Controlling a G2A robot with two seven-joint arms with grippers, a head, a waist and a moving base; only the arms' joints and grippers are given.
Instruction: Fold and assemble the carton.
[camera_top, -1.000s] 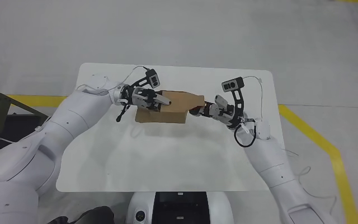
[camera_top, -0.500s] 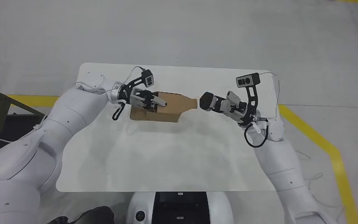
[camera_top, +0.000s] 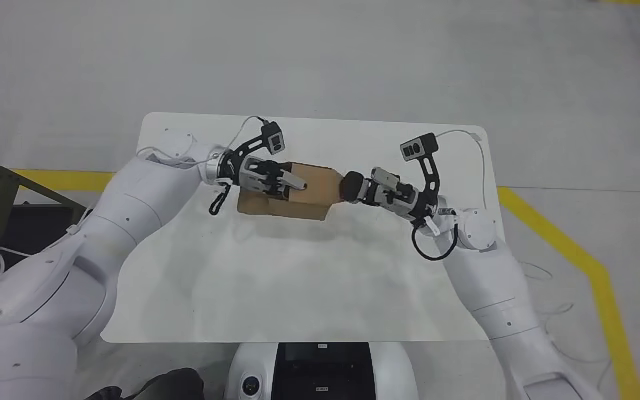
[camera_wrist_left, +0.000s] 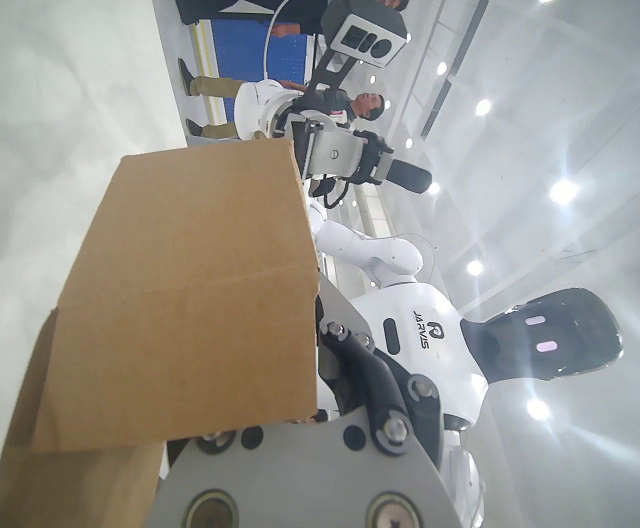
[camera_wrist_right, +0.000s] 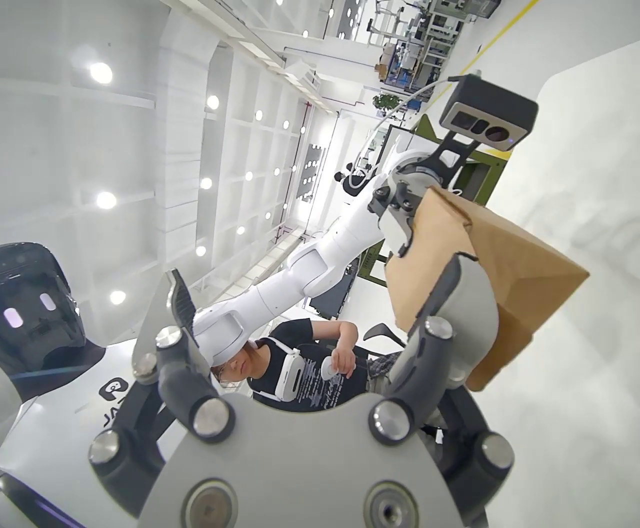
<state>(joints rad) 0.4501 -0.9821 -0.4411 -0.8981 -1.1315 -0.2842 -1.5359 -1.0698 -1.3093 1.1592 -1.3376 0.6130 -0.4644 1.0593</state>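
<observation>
Two claws of mine flank the brown carton (camera_top: 320, 192) above the table (camera_top: 300, 285), upper middle of the top view: left claw (camera_top: 290, 181) pinches one end wall, right claw (camera_top: 352, 187) is spread, touching the other end

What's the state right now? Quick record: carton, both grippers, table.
carton: brown, partly folded, held by the left gripper alone
left gripper: at the carton's end on the left arm's side
right gripper: open, one finger against the carton's other end
table: white; carton over its far half, lifted
</observation>
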